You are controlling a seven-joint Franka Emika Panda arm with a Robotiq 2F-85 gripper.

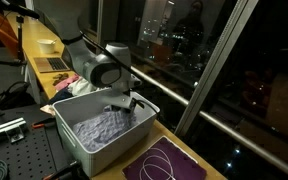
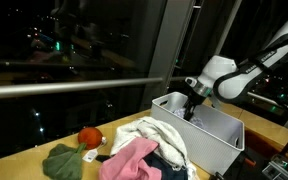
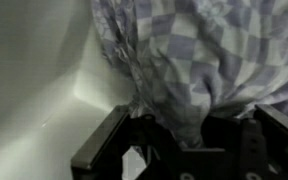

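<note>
Black fingers (image 3: 104, 148) of the robot's hand (image 3: 189, 125) fill the bottom of the wrist view, clenched on a fold of blue-and-white checked cloth (image 3: 194, 50) that spills down from the top of the frame. The pale inner wall of a white bin (image 3: 34, 70) shows at the left.

In both exterior views the arm (image 1: 99, 65) bends down over the bin, its hand low inside and near the far wall. An exterior view shows the cloth (image 1: 104, 128) heaped on the bin's floor at the centre of the frame, below the rim (image 1: 79, 148), with a purple mat (image 1: 164, 162) lying flat just beside the bin at the bottom edge.

At the lower left of an exterior view, a loose pile waits on the counter (image 2: 14, 160), outside the bin (image 2: 219, 135). It holds a pink garment (image 2: 129, 160), a green garment (image 2: 64, 160) and a white garment (image 2: 154, 135), with a small orange thing (image 2: 88, 137) beside them. Dark window glass (image 2: 84, 50) spotted with city lights fills the background.

By the look of things, the grasp is made and the lift is not. The hand has the checked cloth pinched, yet the bulk of the fabric rests in the bin. The garments on the counter lie untouched, well apart from the hand.
</note>
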